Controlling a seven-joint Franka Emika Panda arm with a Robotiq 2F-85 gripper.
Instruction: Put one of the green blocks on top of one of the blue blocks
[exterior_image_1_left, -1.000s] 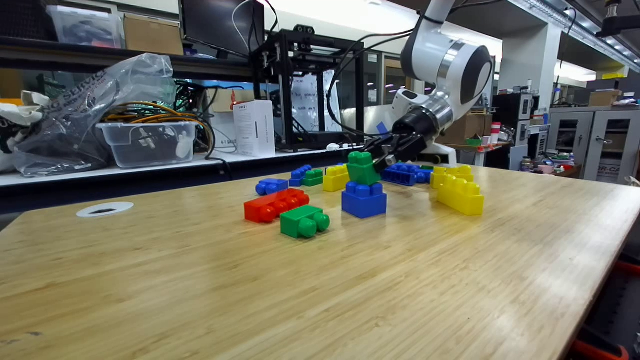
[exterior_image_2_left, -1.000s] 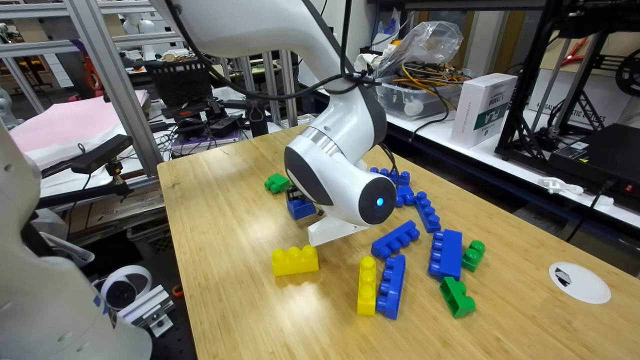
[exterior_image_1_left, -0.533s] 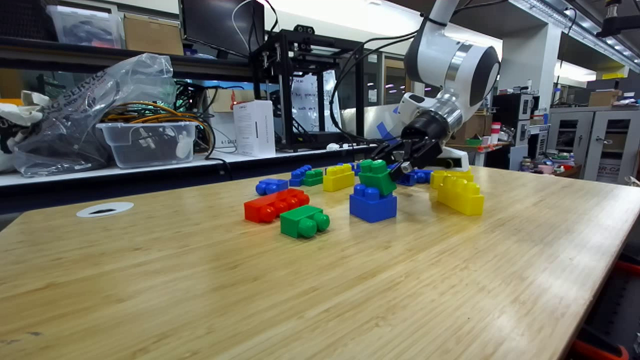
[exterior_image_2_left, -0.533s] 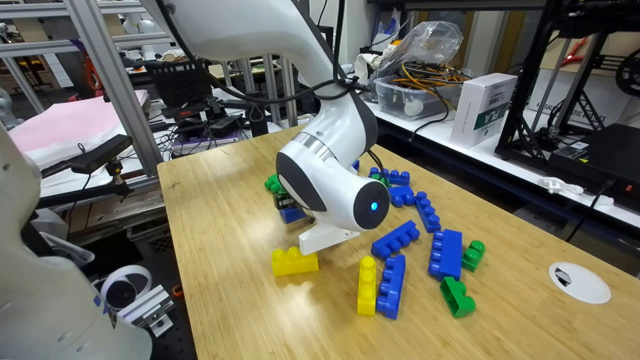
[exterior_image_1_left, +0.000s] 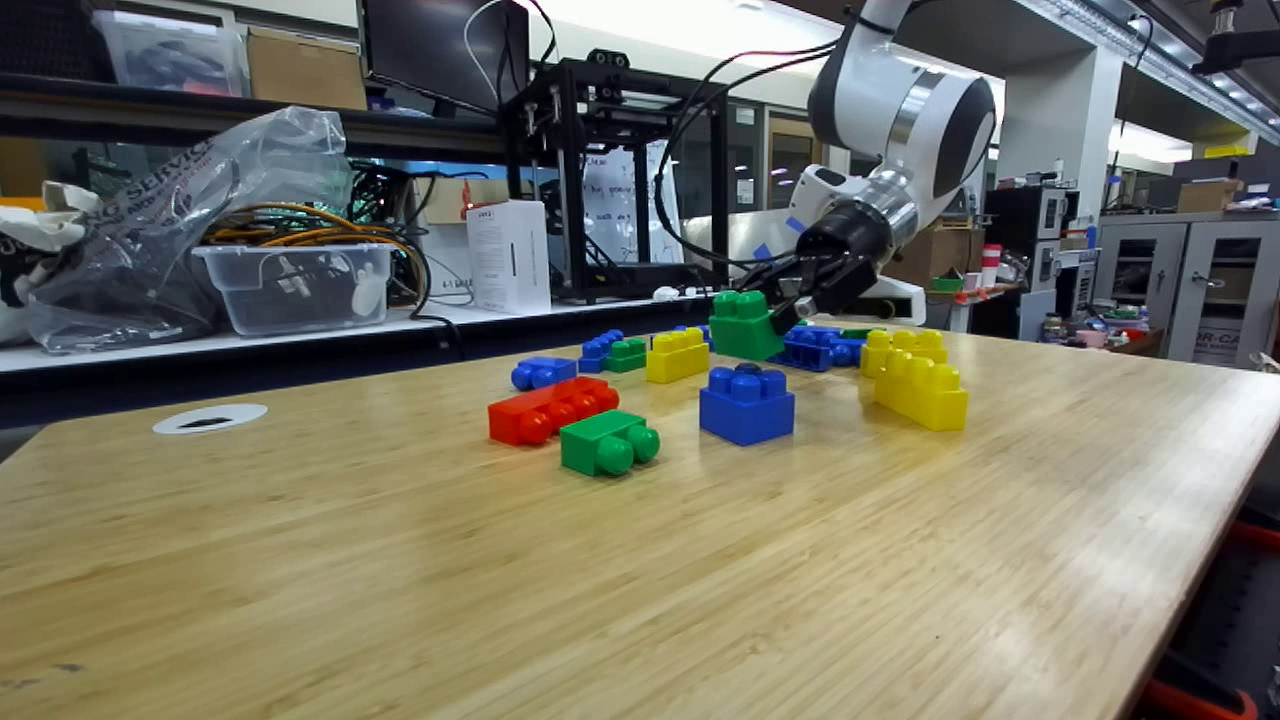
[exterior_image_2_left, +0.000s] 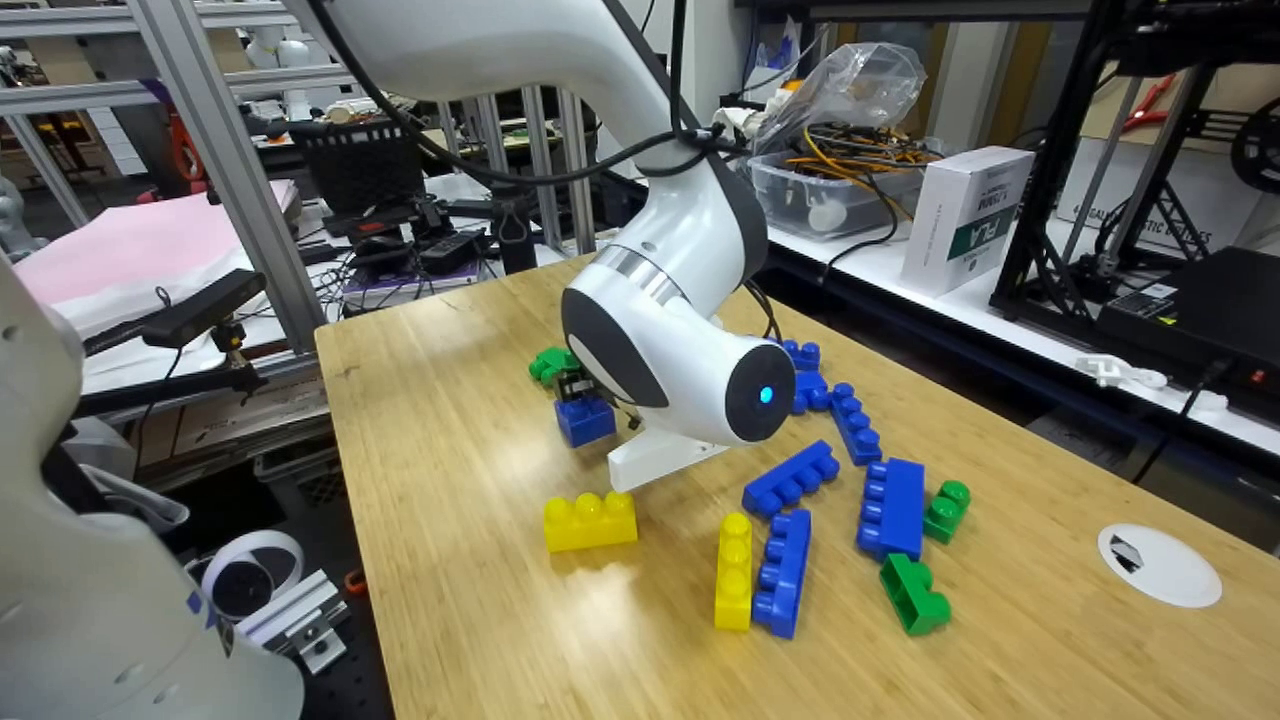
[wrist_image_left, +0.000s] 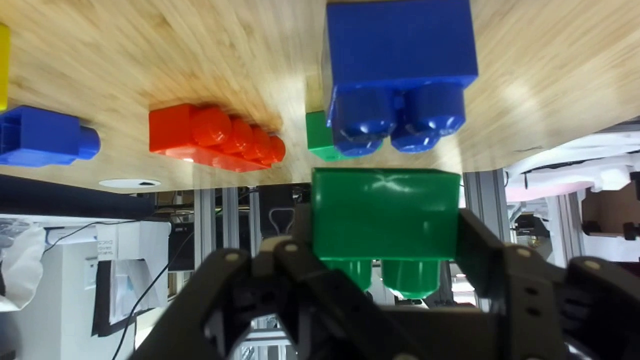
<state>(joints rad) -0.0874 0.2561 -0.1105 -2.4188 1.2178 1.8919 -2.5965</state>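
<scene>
I have the green block (exterior_image_1_left: 743, 328) clasped in my gripper (wrist_image_left: 384, 227), one finger against its left side and one against its right in the wrist view. In an exterior view the block hangs right of center, just above the middle of the frame, studs up. The blue block (exterior_image_1_left: 747, 410) stands on the wooden table (exterior_image_1_left: 640, 600) below it in the frame, also studs up. The two are apart: in the wrist view a strip of background shows between the blue studs, upper right of center, and the green block lower down. Farther left in an exterior view lie a long red brick (exterior_image_1_left: 550, 410) and, to its lower right, a green two-stud piece (exterior_image_1_left: 600, 442) on its side. A yellow brick (exterior_image_1_left: 922, 392) stands at the right, and a white disc (exterior_image_1_left: 213, 413) lies at the far left. In an exterior view my white arm (exterior_image_2_left: 660, 340) crosses the upper middle, and a long blue piece (exterior_image_2_left: 895, 508) lies right of center, just beside a hollow green piece (exterior_image_2_left: 914, 597).
</scene>
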